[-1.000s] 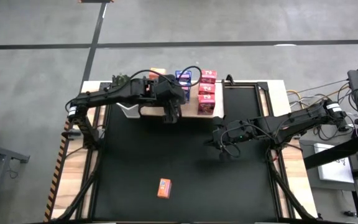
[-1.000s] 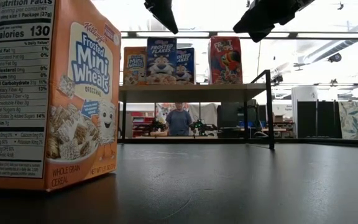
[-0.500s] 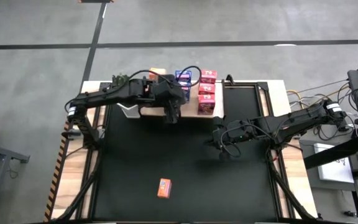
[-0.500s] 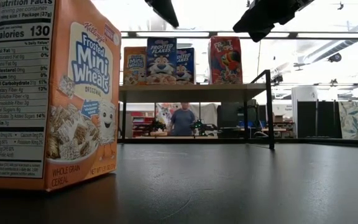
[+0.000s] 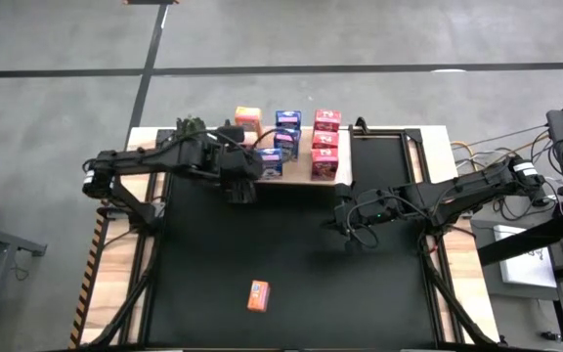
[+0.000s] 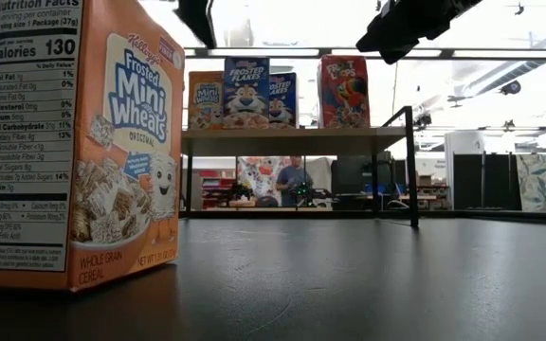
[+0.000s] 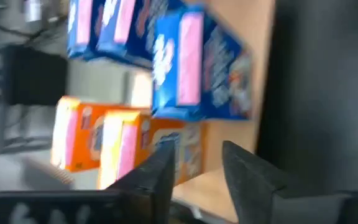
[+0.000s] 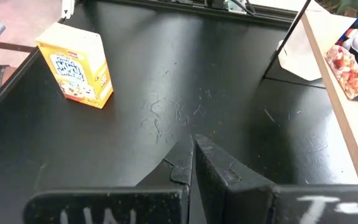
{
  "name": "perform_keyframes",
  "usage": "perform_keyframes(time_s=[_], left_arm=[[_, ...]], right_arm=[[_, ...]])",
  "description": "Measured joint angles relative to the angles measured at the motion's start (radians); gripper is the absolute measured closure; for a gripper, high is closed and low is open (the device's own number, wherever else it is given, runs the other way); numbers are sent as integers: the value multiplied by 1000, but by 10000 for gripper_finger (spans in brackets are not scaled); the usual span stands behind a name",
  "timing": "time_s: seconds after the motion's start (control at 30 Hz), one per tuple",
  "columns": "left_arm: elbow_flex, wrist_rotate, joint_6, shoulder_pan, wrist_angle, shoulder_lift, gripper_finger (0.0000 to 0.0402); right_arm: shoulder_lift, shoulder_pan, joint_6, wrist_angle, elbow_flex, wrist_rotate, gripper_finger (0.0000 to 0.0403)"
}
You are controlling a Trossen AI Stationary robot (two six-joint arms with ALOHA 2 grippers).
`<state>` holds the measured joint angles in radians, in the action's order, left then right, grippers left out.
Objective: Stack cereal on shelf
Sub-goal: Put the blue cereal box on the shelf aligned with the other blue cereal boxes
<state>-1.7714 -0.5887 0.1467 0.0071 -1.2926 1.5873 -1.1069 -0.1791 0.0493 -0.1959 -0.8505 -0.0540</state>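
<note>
the left gripper (image 5: 240, 189) hangs empty with fingers parted at the shelf's (image 5: 301, 176) front edge. one orange cereal box (image 5: 258, 294) stands alone on the mat (image 5: 203, 274), well toward the near edge, roughly between both arms. the right gripper (image 5: 341, 221) hovers pinched together.

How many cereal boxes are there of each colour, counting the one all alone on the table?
Orange boxes: 3 (1 on the black mat, 2 on the shelf)
Blue boxes: 3
Pink-red boxes: 3
Total: 9
</note>
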Motion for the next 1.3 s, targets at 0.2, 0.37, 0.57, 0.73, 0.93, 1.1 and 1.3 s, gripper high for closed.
perform_keyframes(time_s=[0.2,0.37,0.57,0.73,0.93,1.1,1.3], left_arm=[[179,-77,6,8,151,-43,359],[247,-77,35,20,270,-44,395],[254,-76,64,27,365,-26,400],[254,-76,89,30,415,-16,400],[253,-77,105,36,463,-5,400],[254,-83,105,41,455,0,400],[254,-84,57,6,450,-28,400]], right_arm=[[0,0,7,7,0,0,394],[0,0,5,15,0,0,394],[0,0,3,20,1,0,394],[0,0,-3,23,1,0,394],[0,0,-7,23,1,0,394],[0,0,-9,23,1,0,394],[0,0,-38,23,1,-1,394]])
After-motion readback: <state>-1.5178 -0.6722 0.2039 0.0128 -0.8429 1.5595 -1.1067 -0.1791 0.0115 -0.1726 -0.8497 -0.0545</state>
